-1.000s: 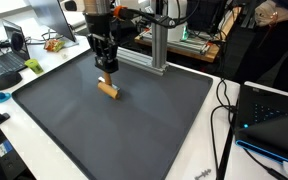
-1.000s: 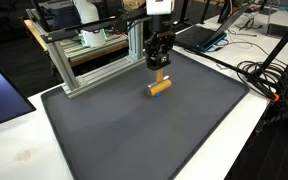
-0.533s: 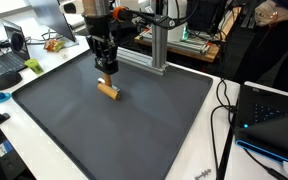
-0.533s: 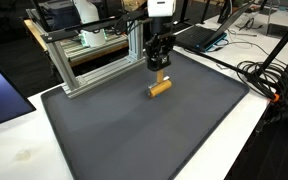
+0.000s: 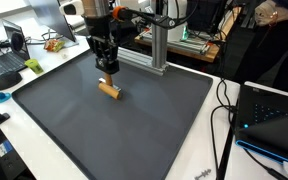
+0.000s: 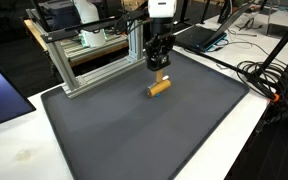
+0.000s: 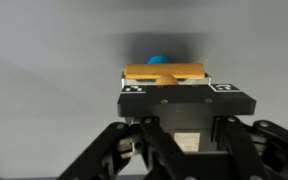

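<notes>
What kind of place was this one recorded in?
Probably a lab or office workbench: an aluminium frame, a laptop and loose cables surround the dark mat.

— Any writing you can read?
— None. The laptop (image 5: 16, 40) screen is too small and blurred.
— Any marks?
— Only black-and-white square marks (image 7: 135, 88) on the gripper (image 7: 179, 86) in the wrist view, with no letters or numbers.
</notes>
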Robot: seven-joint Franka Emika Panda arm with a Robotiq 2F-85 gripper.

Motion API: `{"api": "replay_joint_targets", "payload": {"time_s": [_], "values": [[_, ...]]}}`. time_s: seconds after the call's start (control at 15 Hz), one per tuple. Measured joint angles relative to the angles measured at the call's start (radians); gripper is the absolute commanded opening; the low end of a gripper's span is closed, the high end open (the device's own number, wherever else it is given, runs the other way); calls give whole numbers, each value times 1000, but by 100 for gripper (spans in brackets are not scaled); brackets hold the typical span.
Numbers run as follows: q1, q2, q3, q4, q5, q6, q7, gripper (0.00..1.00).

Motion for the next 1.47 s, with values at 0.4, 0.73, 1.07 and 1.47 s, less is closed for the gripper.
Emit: {"api": "replay_joint_targets", "payload": {"time_s": [0.4,0.73,1.07,1.47], "values": [[0,1,1,3,0,-17,-11,22],[1,3,2,5,0,-25,-13,22],[1,4,2,5,0,-30,-16,22],[1,6,3,7,0,-40,-19,22]]}}
